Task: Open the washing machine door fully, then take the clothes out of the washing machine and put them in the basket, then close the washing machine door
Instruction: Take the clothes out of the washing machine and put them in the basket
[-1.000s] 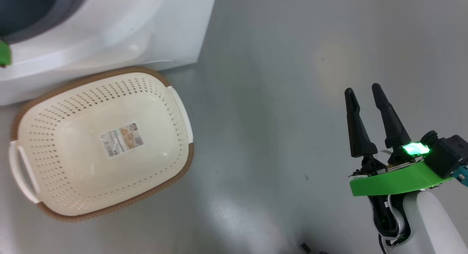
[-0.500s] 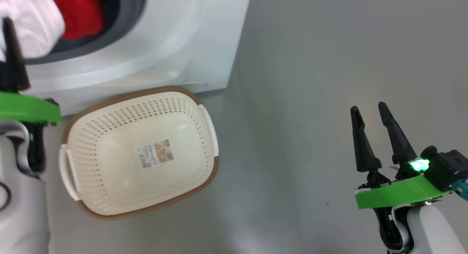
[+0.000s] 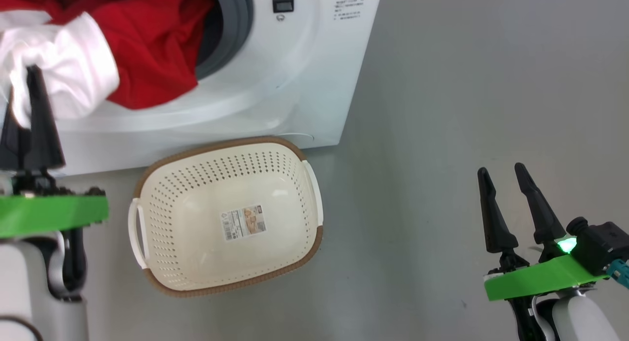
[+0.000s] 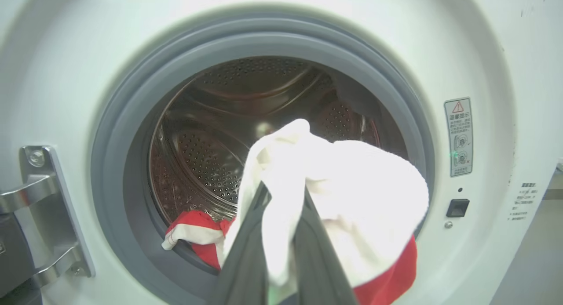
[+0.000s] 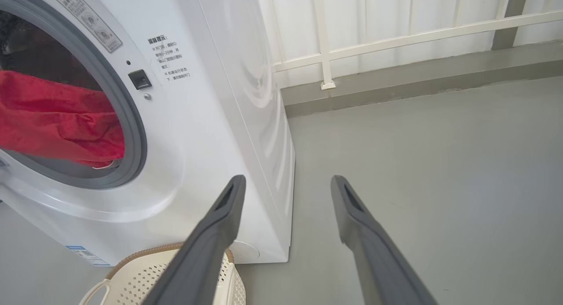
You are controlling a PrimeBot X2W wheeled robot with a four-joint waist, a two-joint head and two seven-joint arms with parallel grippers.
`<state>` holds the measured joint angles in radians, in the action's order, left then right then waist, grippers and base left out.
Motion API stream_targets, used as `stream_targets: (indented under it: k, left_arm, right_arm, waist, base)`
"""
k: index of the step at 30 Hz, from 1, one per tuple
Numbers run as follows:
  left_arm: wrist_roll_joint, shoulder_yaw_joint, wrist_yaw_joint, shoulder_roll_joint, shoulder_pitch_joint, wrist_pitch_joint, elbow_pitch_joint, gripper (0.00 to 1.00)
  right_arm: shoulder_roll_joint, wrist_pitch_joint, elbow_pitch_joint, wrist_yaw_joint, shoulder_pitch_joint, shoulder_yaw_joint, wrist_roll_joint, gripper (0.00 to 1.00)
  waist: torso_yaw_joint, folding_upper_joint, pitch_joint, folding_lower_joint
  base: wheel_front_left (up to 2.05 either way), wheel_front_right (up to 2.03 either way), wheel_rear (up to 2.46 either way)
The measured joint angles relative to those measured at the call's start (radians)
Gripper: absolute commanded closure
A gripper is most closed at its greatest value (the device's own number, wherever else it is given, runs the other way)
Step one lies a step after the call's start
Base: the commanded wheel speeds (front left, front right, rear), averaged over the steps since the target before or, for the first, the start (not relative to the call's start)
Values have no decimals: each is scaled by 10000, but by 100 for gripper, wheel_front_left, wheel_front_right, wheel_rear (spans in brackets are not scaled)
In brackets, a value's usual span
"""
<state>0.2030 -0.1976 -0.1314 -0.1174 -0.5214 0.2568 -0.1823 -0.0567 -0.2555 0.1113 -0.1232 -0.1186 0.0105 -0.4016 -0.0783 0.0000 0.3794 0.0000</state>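
At the mouth of the washing machine (image 3: 275, 85), the left gripper (image 4: 284, 191) has its 2 dark fingers pinched almost together on a white fold of the clothes (image 3: 147, 61). That's a firm grip, with fabric bunched up and billowing over the fingertips! From the left wrist view, the white bundle sits right in front of the opening, and red cloth hangs beneath it across the lower lip of the grey gasket (image 4: 118, 133). One red-and-white end trails back to the bottom of the steel drum (image 4: 211, 155). So the clothes are half out: part draped over the rim, part just inside. The opening is uncovered, and a metal hinge (image 4: 39, 199) shows at the left side of the machine's front.

Down on the grey floor (image 3: 442, 110) sits the basket (image 3: 177, 218), tucked close against the foot of the machine below the opening. Whether the two touch, I can't tell. Inside it there's just 1 barcode sticker (image 3: 243, 222) on the bottom.

Over to the right gripper (image 3: 501, 170): its jaws are spread wide, with nothing between them. It hangs over bare floor, well apart from the basket and to its right. From its own wrist view the fingers point past the machine's front corner, and a white railing (image 5: 396, 37) runs along the back.
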Motion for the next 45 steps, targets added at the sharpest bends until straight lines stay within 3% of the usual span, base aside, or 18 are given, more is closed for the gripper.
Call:
stream_targets:
  k: [17, 20, 37, 45]
  left_arm:
    - [-96, 144, -2, 525, 1629, 2, 3325, 100]
    - [-109, 385, -2, 550, 1817, 12, 3409, 100]
    - [115, 938, -2, 746, 2143, 0, 196, 100]
    - [203, 1308, -2, 677, 1391, 0, -1603, 100]
  right_arm:
    - [-69, 0, 65, 0, 390, -10, 13, 0]
    - [-73, 0, 58, 0, 393, -4, 13, 0]
    - [-21, 0, -23, 0, 250, 63, 12, 0]
    - [40, 0, -146, 0, -182, 96, 12, 0]
  waist:
    - [373, 0, -646, 0]
    - [396, 0, -623, 0]
    - [146, 0, 205, 0]
    - [-45, 0, 992, 0]
  base:
    - [0, 0, 0]
    - [0, 0, 0]
    - [0, 0, 0]
    - [0, 0, 0]
